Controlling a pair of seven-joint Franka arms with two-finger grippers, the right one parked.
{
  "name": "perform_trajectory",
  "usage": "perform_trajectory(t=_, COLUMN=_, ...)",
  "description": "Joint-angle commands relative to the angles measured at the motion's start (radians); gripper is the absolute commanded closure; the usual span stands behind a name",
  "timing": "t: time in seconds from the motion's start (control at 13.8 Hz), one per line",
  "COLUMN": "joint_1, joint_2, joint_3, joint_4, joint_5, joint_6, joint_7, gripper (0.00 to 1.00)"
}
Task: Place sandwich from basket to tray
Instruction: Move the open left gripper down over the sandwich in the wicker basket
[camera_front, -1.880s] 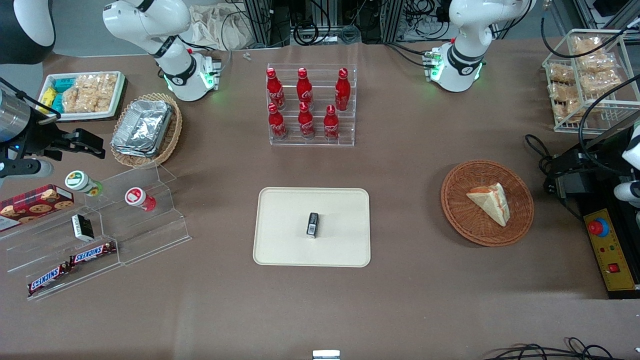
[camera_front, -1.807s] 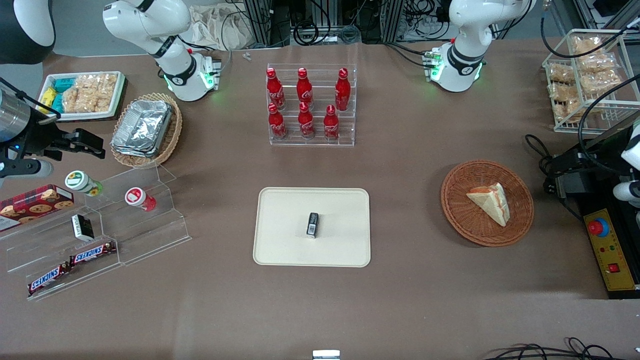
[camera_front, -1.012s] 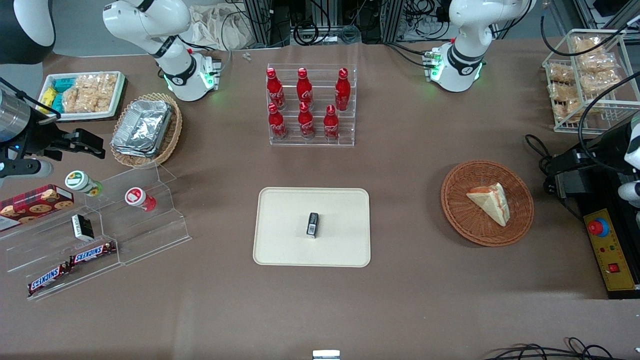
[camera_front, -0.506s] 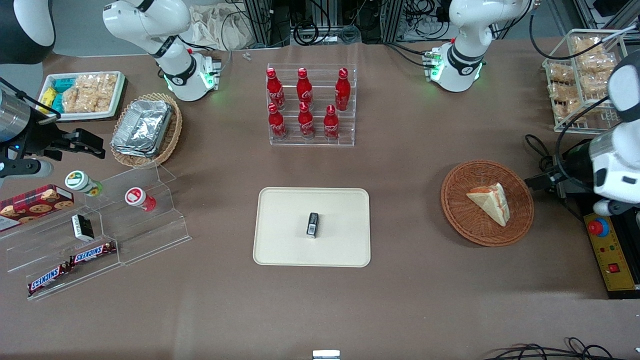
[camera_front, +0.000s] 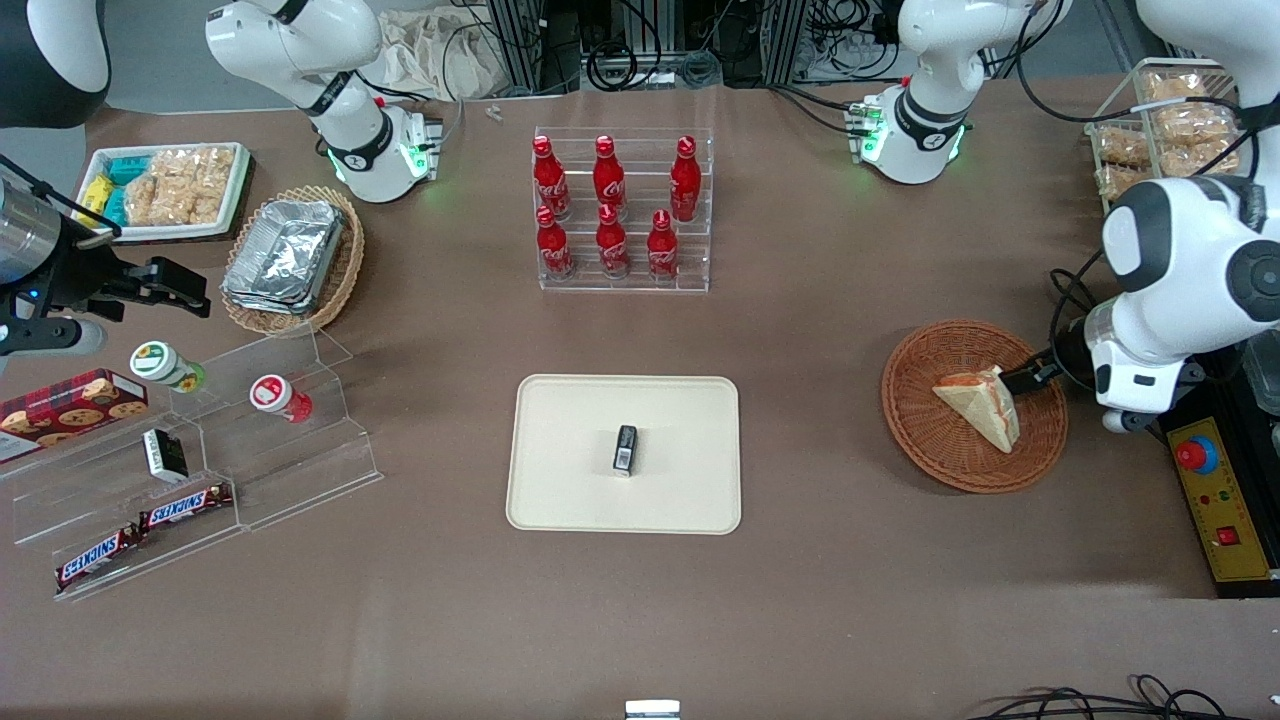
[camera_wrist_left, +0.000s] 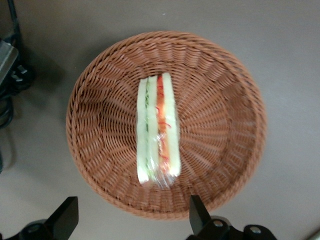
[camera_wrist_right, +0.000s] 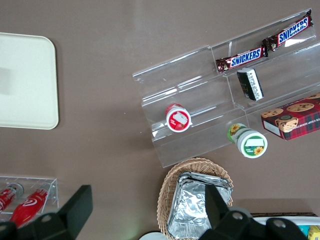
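Hovering claw (camera_wrist_left: 131, 222) spread wide | sandwich (camera_wrist_left: 158, 131) in basket (camera_wrist_left: 220, 90) below

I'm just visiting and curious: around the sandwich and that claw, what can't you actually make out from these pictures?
- Claw: in the wrist view the edge cuts it off; only two spread finger ends show, above the basket.
- In the front view, the claw is in view, left of the arm's white body.
- Sandwich: its underside is hidden against the basket.
- Small dark object on the tray: too small to identify.
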Motion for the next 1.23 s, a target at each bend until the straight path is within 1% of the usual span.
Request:
perform_trajectory(t=0.0, joint_1=0.003, joint_2=0.032, joint_3=0.018, joint_4=-0.047, joint_5=0.005, joint_6=0.096, joint_7=-0.024, gripper=0.00)
perform_trajectory(t=0.07, joint_1=-0.006, joint_2=0.049, joint_3=0.033, joint_4=-0.047, joint_5=-0.009, joint_6=0.121, joint_7=-0.024, gripper=0.00)
perform_trajectory(t=0.22, joint_1=-0.015, joint_2=0.075, joint_3=0.035, joint_4=-0.046, joint_5=-0.016, joint_6=0.151, joint_7=-0.040, gripper=0.00)
perform_trajectory(t=0.29, joint_1=-0.043, joint_2=0.085, joint_3=0.043, joint_4=-0.045, joint_5=-0.027, joint_6=0.168, joint_7=-0.051, gripper=0.00)
perform_trajectory(t=0.43, joint_1=-0.101, joint_2=0.095, joint_3=0.098, joint_4=-0.045, joint_5=-0.064, joint_6=0.190, joint_7=-0.053, gripper=0.00)
perform_trajectory(t=0.51, joint_1=-0.109, joint_2=0.100, joint_3=0.101, joint_4=-0.047, joint_5=-0.075, joint_6=0.198, joint_7=-0.053, gripper=0.00)
perform_trajectory(t=0.72, joint_1=-0.109, joint_2=0.146, joint_3=0.102, joint_4=-0.047, joint_5=-0.075, joint_6=0.210, joint_7=-0.053, gripper=0.01)
perform_trajectory(t=0.8, joint_1=-0.109, joint_2=0.158, joint_3=0.102, joint_4=-0.047, joint_5=-0.075, joint_6=0.219, joint_7=-0.053, gripper=0.02)
perform_trajectory(t=0.87, joint_1=-0.109, joint_2=0.166, joint_3=0.101, joint_4=-0.047, joint_5=-0.073, joint_6=0.225, joint_7=-0.053, gripper=0.10)
perform_trajectory(t=1.16, joint_1=-0.109, joint_2=0.168, joint_3=0.102, joint_4=-0.039, joint_5=-0.064, joint_6=0.222, joint_7=-0.041, gripper=0.91)
